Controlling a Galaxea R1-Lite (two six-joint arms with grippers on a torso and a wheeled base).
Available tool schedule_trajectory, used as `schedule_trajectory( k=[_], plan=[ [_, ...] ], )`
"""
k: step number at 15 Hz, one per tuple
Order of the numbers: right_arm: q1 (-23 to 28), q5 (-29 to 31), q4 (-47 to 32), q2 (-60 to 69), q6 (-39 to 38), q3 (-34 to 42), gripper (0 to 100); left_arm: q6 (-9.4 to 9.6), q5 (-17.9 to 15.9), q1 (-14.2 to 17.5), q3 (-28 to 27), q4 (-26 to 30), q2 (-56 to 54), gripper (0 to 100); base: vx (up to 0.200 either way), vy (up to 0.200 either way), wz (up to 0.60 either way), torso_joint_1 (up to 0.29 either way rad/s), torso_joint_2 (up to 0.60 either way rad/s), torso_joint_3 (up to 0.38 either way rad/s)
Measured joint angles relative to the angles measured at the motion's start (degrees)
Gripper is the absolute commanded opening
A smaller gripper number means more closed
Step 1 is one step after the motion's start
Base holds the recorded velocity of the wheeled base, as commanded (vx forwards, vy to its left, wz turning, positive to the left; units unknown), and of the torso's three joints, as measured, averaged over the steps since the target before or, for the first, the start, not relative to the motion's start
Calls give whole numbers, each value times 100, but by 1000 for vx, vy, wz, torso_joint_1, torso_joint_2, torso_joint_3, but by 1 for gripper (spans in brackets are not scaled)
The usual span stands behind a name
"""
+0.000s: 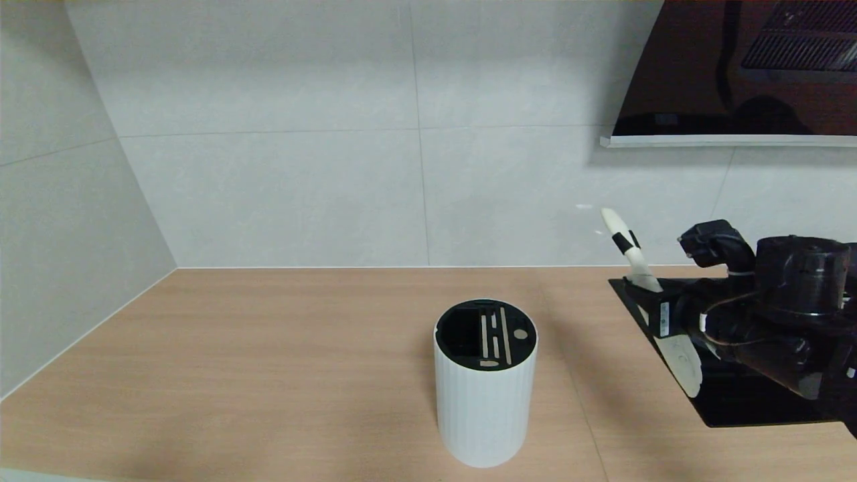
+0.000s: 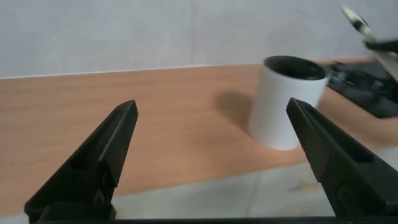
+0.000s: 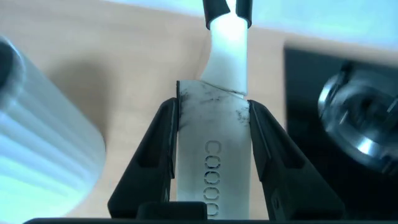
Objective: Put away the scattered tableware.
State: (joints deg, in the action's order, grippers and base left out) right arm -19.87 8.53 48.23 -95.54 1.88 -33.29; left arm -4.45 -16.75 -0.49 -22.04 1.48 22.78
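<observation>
- Furthest left, the left gripper [image 2: 211,107] hangs in front of the light wooden countertop [image 1: 268,368], its two black fingers [image 2: 112,149] spread wide with nothing between them. Their bases are cut off at the edge of the left wrist view.
- Behind the countertop rises a pale grey tiled wall [image 1: 301,134].
- Near the middle, a white ribbed cylindrical holder [image 1: 485,408] stands upright on the wood. Its black top has one large opening and several narrow slots. The inside is too dark to see into.
- To the right of the holder and well apart from it is a white flat-bladed knife [image 1: 684,361] with a black band on its handle. It is tilted, the handle up toward the wall and the blade tip down toward the front.
- The right gripper [image 3: 212,107] is clamped on the flat blade, one finger at each edge. In the head view its fingers hide the middle of the knife. In the right wrist view the handle's end and the blade's tip are cut off.
- Under the knife and gripper lies a black glass cooktop [image 1: 736,405], partly covered by the arm.
- A round metal part [image 3: 360,118] on the cooktop is too blurred to identify.
- A dark range hood [image 1: 736,67] is cut off at the upper right corner.
</observation>
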Motion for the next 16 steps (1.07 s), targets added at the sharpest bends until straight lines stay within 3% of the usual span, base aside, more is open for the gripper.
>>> schedule_trajectory(
  k=[2,3,6,8,9,14,16],
  plan=[
    [-355,27,-747,196,-93,-678,0,-176,-191,-205,-667,-405,1365,100,0,0,0,0,0,0],
    [-573,66,-963,276,-183,-940,0,-375,-255,-391,-955,-739,2019,100,0,0,0,0,0,0],
    [-1117,161,-1345,419,-236,-1508,0,-1296,-377,-1154,-1571,-2324,3822,100,0,0,0,0,0,0],
    [-1543,250,-1560,463,-332,-1692,0,-2026,-416,-1646,-1773,-3555,4775,100,0,0,0,0,0,0],
    [-1740,386,-1593,480,-384,-1715,0,-2294,-435,-1840,-1827,-3995,5136,100,0,0,0,0,0,0],
    [-2387,518,-1588,529,-608,-1648,0,-2890,-444,-2831,-2043,-4515,6189,100,0,0,0,0,0,0],
    [-2564,536,-1566,529,-683,-1618,0,-3132,-421,-3280,-2048,-5003,6504,100,0,0,0,0,0,0]
  ],
)
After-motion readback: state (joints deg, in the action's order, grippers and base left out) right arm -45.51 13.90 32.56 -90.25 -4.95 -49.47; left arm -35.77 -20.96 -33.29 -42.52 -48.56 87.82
